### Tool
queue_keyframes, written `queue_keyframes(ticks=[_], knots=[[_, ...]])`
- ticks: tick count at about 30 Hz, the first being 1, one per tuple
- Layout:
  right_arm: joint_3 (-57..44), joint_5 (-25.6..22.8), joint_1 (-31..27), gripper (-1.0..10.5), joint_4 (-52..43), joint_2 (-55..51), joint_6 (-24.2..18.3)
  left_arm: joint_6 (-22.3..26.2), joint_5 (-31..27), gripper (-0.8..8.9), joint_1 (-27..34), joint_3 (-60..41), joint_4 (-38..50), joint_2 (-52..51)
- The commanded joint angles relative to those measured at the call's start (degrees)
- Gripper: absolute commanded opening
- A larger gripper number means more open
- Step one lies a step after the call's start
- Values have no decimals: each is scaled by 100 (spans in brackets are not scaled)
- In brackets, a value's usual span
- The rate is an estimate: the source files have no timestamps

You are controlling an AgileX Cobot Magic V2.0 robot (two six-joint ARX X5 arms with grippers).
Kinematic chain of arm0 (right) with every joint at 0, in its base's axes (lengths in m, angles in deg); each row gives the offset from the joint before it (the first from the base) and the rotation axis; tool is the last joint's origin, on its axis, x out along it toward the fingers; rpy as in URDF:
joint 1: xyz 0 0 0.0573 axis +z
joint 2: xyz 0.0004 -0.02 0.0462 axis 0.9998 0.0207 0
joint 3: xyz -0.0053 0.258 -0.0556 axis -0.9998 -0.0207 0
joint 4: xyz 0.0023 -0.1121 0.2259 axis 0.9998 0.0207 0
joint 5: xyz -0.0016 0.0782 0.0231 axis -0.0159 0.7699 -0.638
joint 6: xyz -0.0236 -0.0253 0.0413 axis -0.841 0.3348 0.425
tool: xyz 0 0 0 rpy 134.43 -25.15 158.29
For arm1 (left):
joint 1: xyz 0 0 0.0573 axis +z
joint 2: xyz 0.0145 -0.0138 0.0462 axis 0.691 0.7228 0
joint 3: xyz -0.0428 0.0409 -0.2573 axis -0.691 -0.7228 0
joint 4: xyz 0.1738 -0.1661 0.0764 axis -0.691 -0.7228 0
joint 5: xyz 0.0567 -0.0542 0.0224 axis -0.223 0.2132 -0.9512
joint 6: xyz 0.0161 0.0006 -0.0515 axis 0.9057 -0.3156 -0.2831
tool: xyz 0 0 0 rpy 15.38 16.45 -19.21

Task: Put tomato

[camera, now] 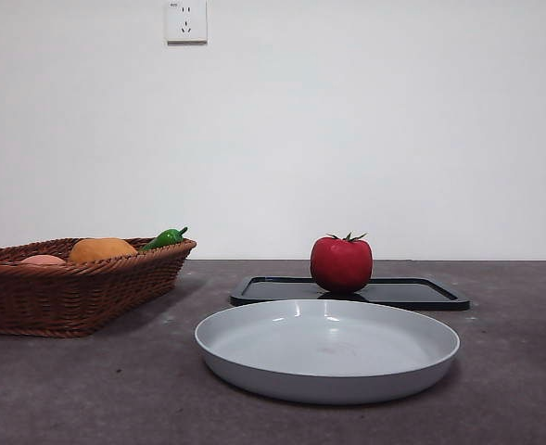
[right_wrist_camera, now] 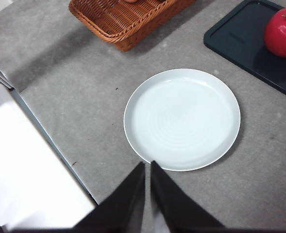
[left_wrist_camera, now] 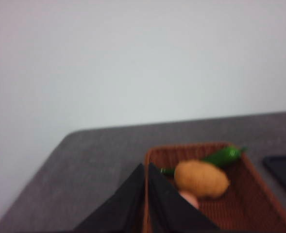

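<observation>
Nearest in the front view lies a pale grey plate [camera: 327, 349], empty, its rim close to the front edge of the dark grey tabletop [camera: 514, 389]. Bare tabletop runs around it at 3 and 9 o'clock.

Just behind the plate, at 12 o'clock from it, sits a flat black tray [camera: 412, 293]. The tomato [camera: 341, 263] stands upright near the tray's middle, green stem star on top, untouched by either pincer. The rest of the tray is bare.

At 10 o'clock from the plate, well apart from it, a brown wicker basket [camera: 69, 297] reaches the picture's left edge. It holds a rounded orange fruit [camera: 102, 248], a small green pepper [camera: 165, 238] leaning at the far rim, and a pinkish item [camera: 43, 260] barely showing above the weave.

Beyond all this stands a white wall with a socket [camera: 186, 20] high up.

Neither arm shows in the front view. The left pincer [left_wrist_camera: 146, 170] hangs over the basket's near end, clenched on nothing. The right pincer [right_wrist_camera: 148, 167] hovers high, short of the plate, likewise clenched and empty, with the tabletop's edge beside it.
</observation>
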Motion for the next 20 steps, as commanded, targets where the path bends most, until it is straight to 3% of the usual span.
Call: queue_keyframes(ticks=[1, 10, 20], knots=[[44, 2, 39, 6, -70, 28, 61, -79, -59, 8, 35, -426, 81, -251], [44, 2, 39, 6, -72, 28, 61, -81, -83, 8, 52, -1220, 20, -846], [44, 2, 39, 6, -79, 28, 61, -79, -83, 8, 52, -1436, -640, -1005]])
